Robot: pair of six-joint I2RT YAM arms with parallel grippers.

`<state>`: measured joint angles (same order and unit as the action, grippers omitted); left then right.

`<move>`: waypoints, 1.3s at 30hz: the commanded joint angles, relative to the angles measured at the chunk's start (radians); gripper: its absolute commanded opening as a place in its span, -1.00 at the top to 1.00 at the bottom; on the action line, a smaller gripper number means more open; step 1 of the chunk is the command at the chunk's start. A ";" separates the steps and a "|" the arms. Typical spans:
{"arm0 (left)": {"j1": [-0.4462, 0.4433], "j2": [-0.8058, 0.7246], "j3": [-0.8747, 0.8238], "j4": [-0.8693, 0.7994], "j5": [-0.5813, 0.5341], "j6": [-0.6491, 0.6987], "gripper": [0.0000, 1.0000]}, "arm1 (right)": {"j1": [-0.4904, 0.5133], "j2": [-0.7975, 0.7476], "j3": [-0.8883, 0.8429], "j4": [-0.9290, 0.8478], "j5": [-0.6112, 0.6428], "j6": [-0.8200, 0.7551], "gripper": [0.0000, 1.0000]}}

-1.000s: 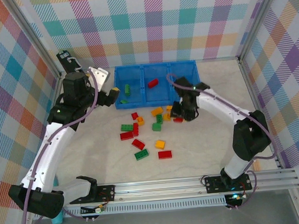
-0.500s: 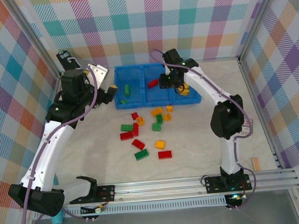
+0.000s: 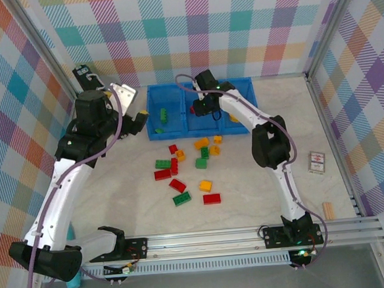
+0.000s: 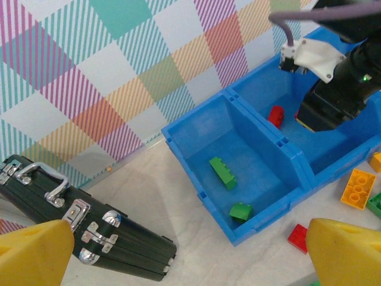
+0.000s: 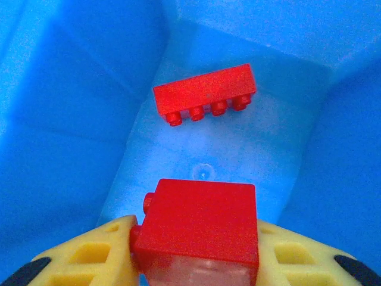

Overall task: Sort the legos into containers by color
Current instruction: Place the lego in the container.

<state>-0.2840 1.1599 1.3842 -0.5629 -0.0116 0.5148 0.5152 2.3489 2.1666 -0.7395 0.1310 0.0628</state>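
**Red Lego Held Over the Middle Part of the Tray**

A small red lego (image 5: 199,217) is gripped tight by the right tool (image 5: 195,262), between its two yellow fingers (image 5: 89,253). It is held well above the floor of the middle compartment of the blue tray (image 3: 175,86). A longer red lego (image 5: 205,95) is already lying there. Two green legos (image 4: 223,173) are seen in the left compartment.

Most of the other legos (image 3: 187,167) are spread on the table (image 3: 117,208) in front of the tray. The left tool (image 4: 190,259) is held wide with nothing in it, near the tray's left corner. A black case (image 4: 89,238) is seen beside it.

One second ago the right tool was down low at the right side of the loose legos. Half a second ago it was over the right compartment. Now it has been moved over the middle one. The left tool has hardly been moved.
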 commanded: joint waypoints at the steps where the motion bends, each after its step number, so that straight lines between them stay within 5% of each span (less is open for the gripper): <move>1: -0.001 -0.021 0.009 -0.019 -0.015 0.015 -0.99 | 0.024 0.042 0.043 0.009 0.058 -0.091 0.23; 9: -0.001 -0.016 0.009 -0.019 0.002 0.001 -1.00 | 0.073 0.067 0.009 0.008 0.174 -0.256 0.13; 20: -0.001 -0.032 0.011 -0.020 0.009 -0.010 -1.00 | 0.079 0.028 -0.020 0.000 0.190 -0.266 -0.16; 32: -0.001 -0.051 -0.007 0.006 0.046 -0.026 -1.00 | 0.078 -0.168 -0.025 -0.086 0.142 -0.107 -0.19; 39: -0.001 -0.112 -0.067 0.043 0.055 -0.027 -0.99 | 0.080 -0.364 -0.169 -0.183 -0.017 0.043 -0.11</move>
<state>-0.2840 1.0950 1.3453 -0.5632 0.0250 0.4976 0.5915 2.0617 2.0682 -0.8379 0.2195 0.0059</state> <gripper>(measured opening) 0.998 0.564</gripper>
